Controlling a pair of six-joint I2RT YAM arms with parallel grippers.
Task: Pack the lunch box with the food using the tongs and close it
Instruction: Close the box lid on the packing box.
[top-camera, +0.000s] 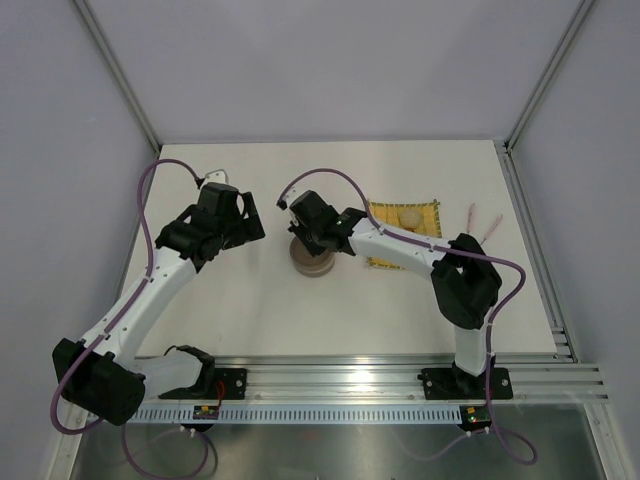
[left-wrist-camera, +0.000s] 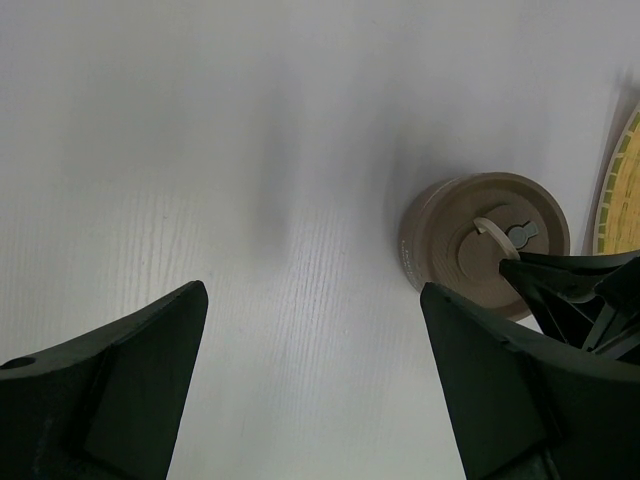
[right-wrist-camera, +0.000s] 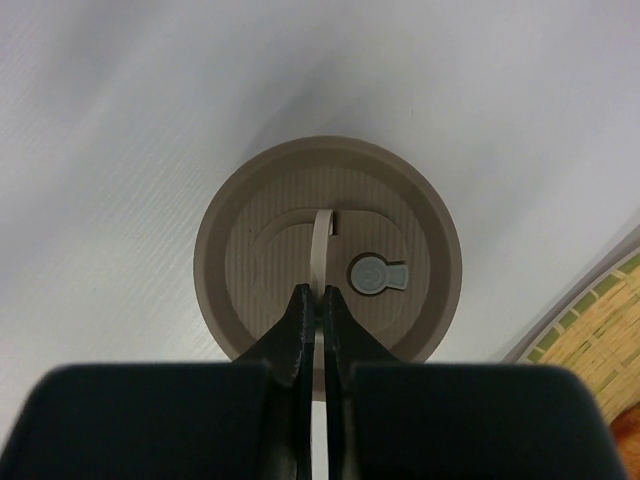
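The lunch box (top-camera: 312, 262) is a round brownish tin with its ridged lid (right-wrist-camera: 270, 250) on, standing mid-table. A thin pale strap (right-wrist-camera: 322, 240) arches over the lid's middle beside a grey valve (right-wrist-camera: 375, 275). My right gripper (right-wrist-camera: 316, 293) is shut on that strap from above; the left wrist view shows it at the lid's right side (left-wrist-camera: 575, 290). My left gripper (left-wrist-camera: 313, 290) hangs open over bare table left of the lunch box (left-wrist-camera: 470, 240), holding nothing. A cream ball of food (top-camera: 411, 217) lies on the yellow mat. The slim pale tongs (top-camera: 482, 222) lie at the far right.
The yellow woven mat (top-camera: 428, 213) lies just right of the lunch box, and its edge shows in the right wrist view (right-wrist-camera: 590, 330) with a red-brown piece (right-wrist-camera: 627, 440) at the corner. The white table (top-camera: 250, 310) is walled on three sides.
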